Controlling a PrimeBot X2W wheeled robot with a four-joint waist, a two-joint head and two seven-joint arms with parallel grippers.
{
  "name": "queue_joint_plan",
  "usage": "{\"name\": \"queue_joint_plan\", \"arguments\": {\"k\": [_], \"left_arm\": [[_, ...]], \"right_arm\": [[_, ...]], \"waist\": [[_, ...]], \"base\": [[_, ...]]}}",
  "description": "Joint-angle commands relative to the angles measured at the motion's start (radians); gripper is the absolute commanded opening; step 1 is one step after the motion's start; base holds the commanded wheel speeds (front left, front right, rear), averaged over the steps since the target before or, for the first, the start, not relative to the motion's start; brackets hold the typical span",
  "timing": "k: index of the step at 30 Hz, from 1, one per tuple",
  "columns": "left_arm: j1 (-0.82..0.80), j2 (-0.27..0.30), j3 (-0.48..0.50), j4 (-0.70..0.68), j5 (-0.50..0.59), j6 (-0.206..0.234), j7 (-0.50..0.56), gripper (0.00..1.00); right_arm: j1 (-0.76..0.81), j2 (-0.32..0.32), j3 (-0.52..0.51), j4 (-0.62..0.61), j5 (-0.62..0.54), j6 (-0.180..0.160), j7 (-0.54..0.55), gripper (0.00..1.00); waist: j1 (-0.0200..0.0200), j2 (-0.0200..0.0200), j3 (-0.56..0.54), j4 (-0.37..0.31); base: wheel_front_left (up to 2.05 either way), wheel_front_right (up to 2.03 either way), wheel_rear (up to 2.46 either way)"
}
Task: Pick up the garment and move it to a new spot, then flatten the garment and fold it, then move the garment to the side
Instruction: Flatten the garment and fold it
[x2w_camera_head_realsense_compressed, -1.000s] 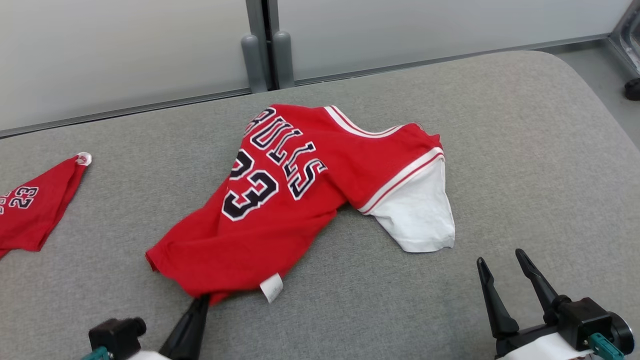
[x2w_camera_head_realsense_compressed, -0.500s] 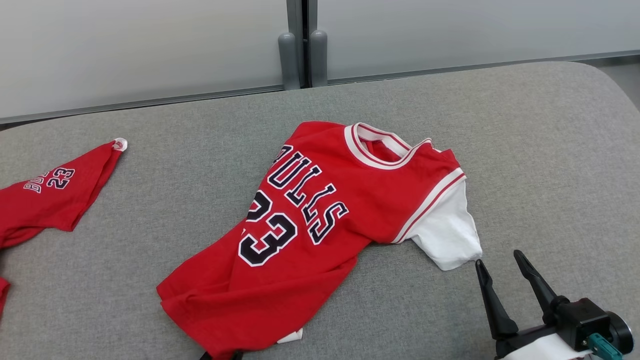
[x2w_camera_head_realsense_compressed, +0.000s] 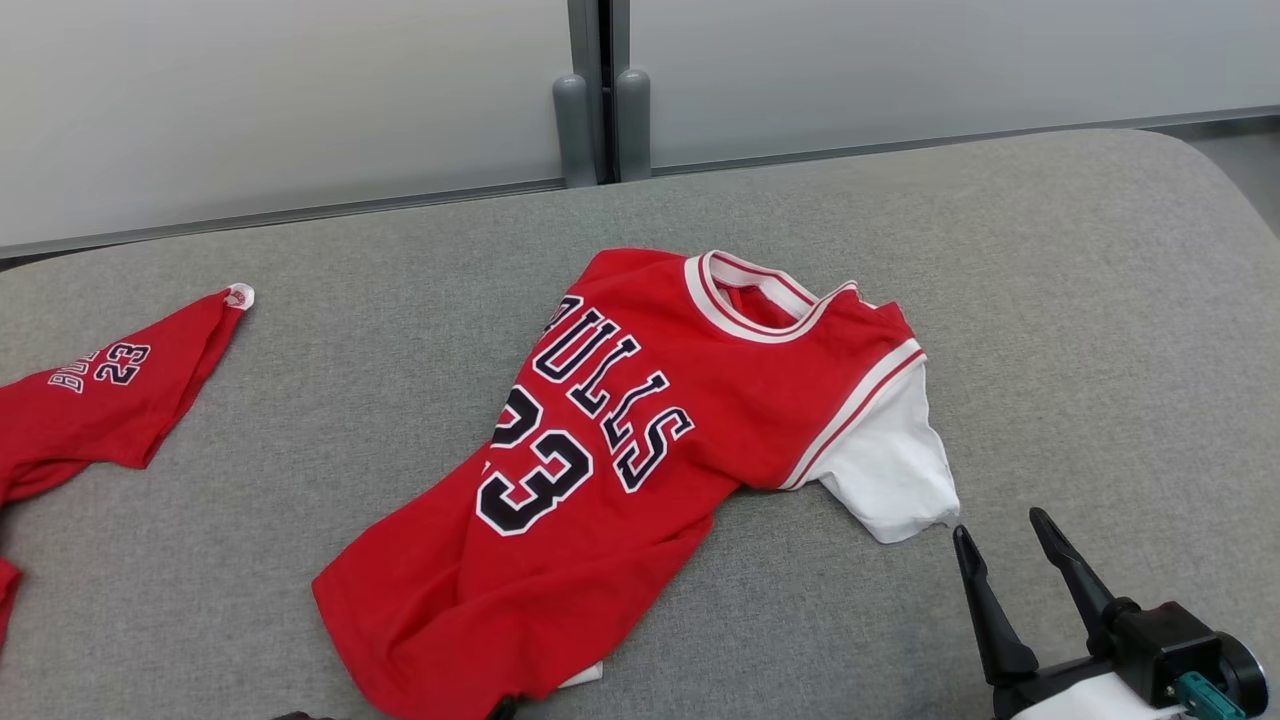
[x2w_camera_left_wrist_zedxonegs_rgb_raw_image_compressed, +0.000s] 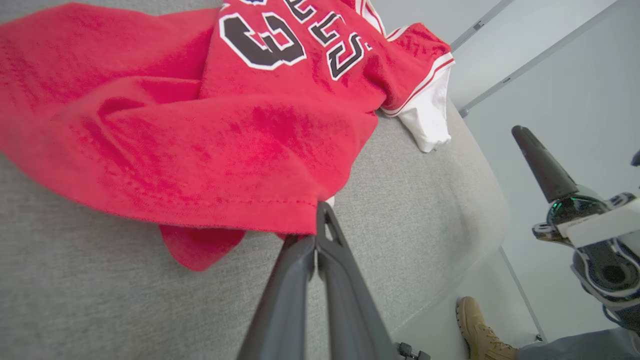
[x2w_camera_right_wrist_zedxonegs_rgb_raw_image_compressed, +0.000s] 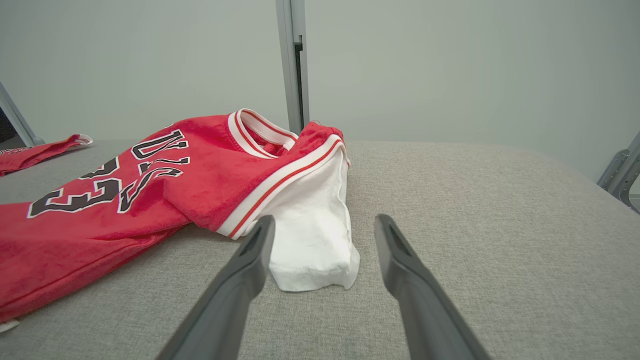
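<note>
The garment (x2w_camera_head_realsense_compressed: 620, 450), a red jersey with dark lettering, "23" and a white sleeve, lies rumpled in the middle of the grey padded table (x2w_camera_head_realsense_compressed: 1050, 300). Its collar points to the far side and its hem to the near edge. In the left wrist view my left gripper (x2w_camera_left_wrist_zedxonegs_rgb_raw_image_compressed: 312, 225) is shut, its tips pinching the near hem of the garment (x2w_camera_left_wrist_zedxonegs_rgb_raw_image_compressed: 200, 125). My right gripper (x2w_camera_head_realsense_compressed: 1000, 528) stands open just short of the white sleeve (x2w_camera_right_wrist_zedxonegs_rgb_raw_image_compressed: 315, 240), apart from it. In its own view the right gripper (x2w_camera_right_wrist_zedxonegs_rgb_raw_image_compressed: 325, 220) holds nothing.
A second red garment (x2w_camera_head_realsense_compressed: 90, 400) lies at the table's left edge. Grey wall panels with a post (x2w_camera_head_realsense_compressed: 600, 120) stand behind the table. Bare cushion stretches to the right of the jersey. A person's shoe (x2w_camera_left_wrist_zedxonegs_rgb_raw_image_compressed: 477, 330) is on the floor beyond the table's near edge.
The head camera shifted. The jersey was dragged toward the near edge and its collar now lies open. My left gripper dropped below the head view. The right gripper stayed open in place.
</note>
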Motion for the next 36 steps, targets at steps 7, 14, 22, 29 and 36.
{"name": "queue_joint_plan", "arguments": {"k": [7, 14, 22, 29, 36], "left_arm": [[0.074, 0.039, -0.045, -0.214, -0.061, -0.012, 0.061, 0.0], [0.063, 0.035, -0.008, -0.242, -0.14, 0.009, 0.047, 0.0], [-0.128, -0.014, 0.031, 0.122, -0.128, 0.051, 0.038, 0.0], [-0.106, -0.052, 0.064, 0.228, -0.152, 0.039, -0.049, 1.0], [0.001, -0.036, 0.066, 0.128, -0.14, 0.063, -0.072, 1.0]], "right_arm": [[0.007, -0.006, -0.008, -0.003, -0.002, 0.0, -0.005, 1.0], [0.001, -0.005, -0.004, -0.008, -0.001, 0.0, -0.005, 1.0], [-0.027, -0.012, 0.025, 0.007, 0.004, 0.0, -0.005, 1.0], [-0.011, -0.007, 0.003, 0.011, 0.004, 0.0, -0.005, 1.0], [0.01, -0.001, -0.005, 0.01, 0.006, 0.0, -0.005, 1.0]], "waist": [[0.0, 0.0, -0.009, 0.016], [0.0, 0.0, 0.01, 0.038], [0.0, 0.0, 0.027, 0.013], [0.0, 0.0, 0.018, -0.034], [0.0, 0.0, 0.015, -0.029]], "base": [[0.0, 0.0, 0.0], [0.0, 0.0, 0.0], [0.0, 0.0, 0.0], [0.0, 0.0, 0.0], [0.0, 0.0, 0.0]]}}
